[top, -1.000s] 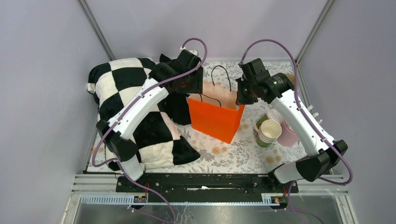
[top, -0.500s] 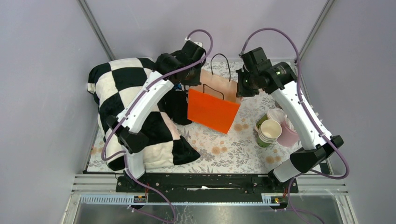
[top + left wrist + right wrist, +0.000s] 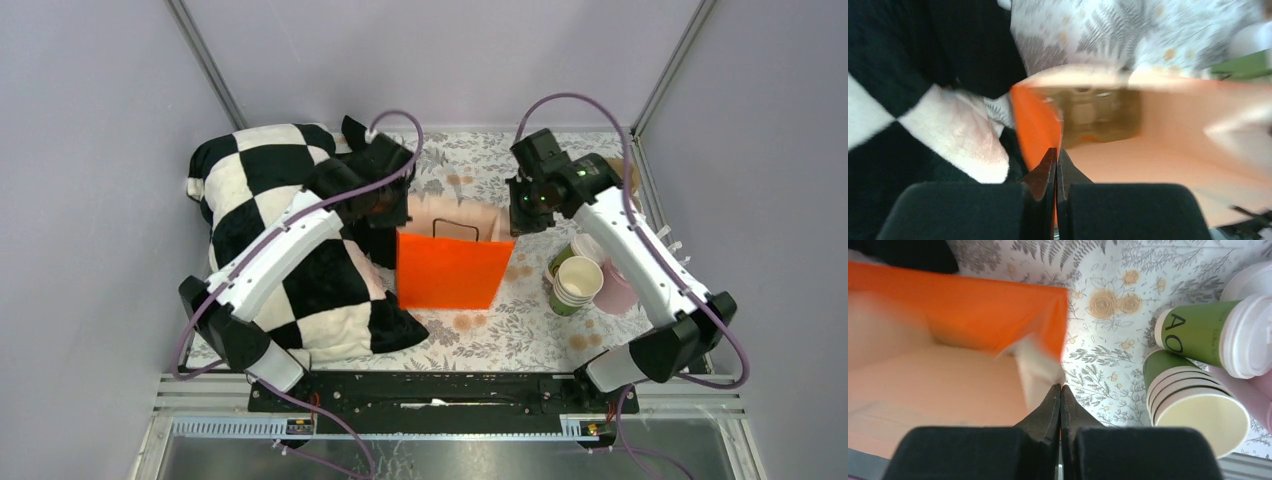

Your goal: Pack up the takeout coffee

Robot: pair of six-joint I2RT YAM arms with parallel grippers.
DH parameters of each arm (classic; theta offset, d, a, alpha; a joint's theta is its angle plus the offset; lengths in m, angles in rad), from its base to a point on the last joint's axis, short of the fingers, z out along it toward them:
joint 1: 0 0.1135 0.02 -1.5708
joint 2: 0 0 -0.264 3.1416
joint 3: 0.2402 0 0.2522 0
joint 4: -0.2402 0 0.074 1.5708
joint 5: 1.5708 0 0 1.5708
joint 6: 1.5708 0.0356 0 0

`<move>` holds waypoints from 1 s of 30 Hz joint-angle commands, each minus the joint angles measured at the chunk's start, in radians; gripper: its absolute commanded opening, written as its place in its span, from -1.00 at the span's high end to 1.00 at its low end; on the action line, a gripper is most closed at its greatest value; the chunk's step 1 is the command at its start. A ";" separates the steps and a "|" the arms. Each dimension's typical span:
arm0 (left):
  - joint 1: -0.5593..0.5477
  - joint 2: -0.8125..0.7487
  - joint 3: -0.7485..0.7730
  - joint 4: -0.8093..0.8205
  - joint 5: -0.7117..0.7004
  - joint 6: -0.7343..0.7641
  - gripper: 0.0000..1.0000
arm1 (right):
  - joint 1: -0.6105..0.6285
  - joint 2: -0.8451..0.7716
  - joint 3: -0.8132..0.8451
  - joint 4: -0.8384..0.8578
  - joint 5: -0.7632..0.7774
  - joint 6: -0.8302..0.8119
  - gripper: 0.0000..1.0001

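**Bag now square-on and closer in; coffee not packed yet**

Since half a second ago the orange bag (image 3: 447, 270) has swung from skewed to square-on and moved nearer the arm bases. Both arms pulled back with it.

Left gripper (image 3: 1055, 152): fingers pressed together on the bag's left rim. Right gripper (image 3: 1060, 388): fingers together on the bag's right corner, at the folded side panel. The mouth looks held open between them.

The lidded coffee cup (image 3: 1208, 335) lies on its side just right of the bag, outside it and not held. The stack of empty cups (image 3: 1193, 400) is also right of the bag, tight against the coffee. The pink cup (image 3: 618, 290) is further right of the bag.

Risks, my read:
- Both grippers are busy. You have to free one to fetch the coffee, and the paper bag may then sag or tip.
- Three cups sit packed together right of the bag. A wide approach could knock the stack or grab the wrong cup.
- Pulling the rims apart harder could tear the paper.

Room: the pillow (image 3: 280, 240) crowds the bag's left side, touching or nearly. The bare tablecloth (image 3: 500, 330) in front of the bag is your open space. I'd come at the coffee from above.
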 commanded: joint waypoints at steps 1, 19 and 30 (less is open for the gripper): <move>0.036 0.015 -0.167 0.153 0.085 -0.043 1.00 | -0.002 0.061 0.021 0.000 0.002 -0.007 1.00; 0.038 -0.068 -0.189 0.192 0.035 -0.038 1.00 | 0.008 0.042 0.027 0.051 -0.032 0.031 0.95; 0.043 -0.137 -0.141 0.140 0.067 0.106 -0.32 | 0.007 0.136 0.600 -0.340 0.057 0.014 -0.56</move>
